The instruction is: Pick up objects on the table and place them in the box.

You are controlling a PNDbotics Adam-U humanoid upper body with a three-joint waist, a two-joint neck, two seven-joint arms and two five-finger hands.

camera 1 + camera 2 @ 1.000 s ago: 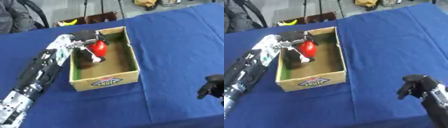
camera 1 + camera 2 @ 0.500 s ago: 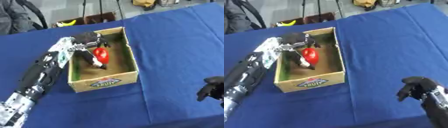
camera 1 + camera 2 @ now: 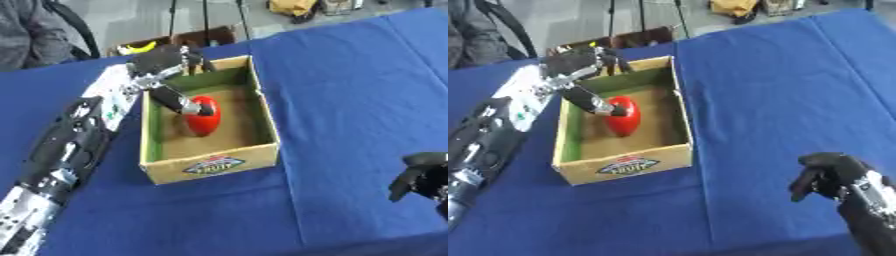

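**Setting red object into box**

Reaching over the box's [image 3: 212, 162] far-left corner, left hand [image 3: 162, 62] has a straight finger [image 3: 177, 102] angled down against the red object [image 3: 203, 116]. Fingers look spread, not curled round it; whether any contact is a real pinch, can't tell.

Red object sits inside the box, on the floor, left of centre. Rounded, smooth, glossy skin. Judgement: light, probably rigid plastic or a fruit-like shape, slippery on the curved sides. It will roll if nudged. Best hold would be across the round middle, thumb opposite fingers.

Box is open-top cardboard with a green inner lining, standing on the blue table [image 3: 350, 90]. Thin walls, will likely slide if bumped.

Right hand [image 3: 829, 175] idles at the near right, fingers curled, holding nothing.

No other loose objects visible on the cloth.
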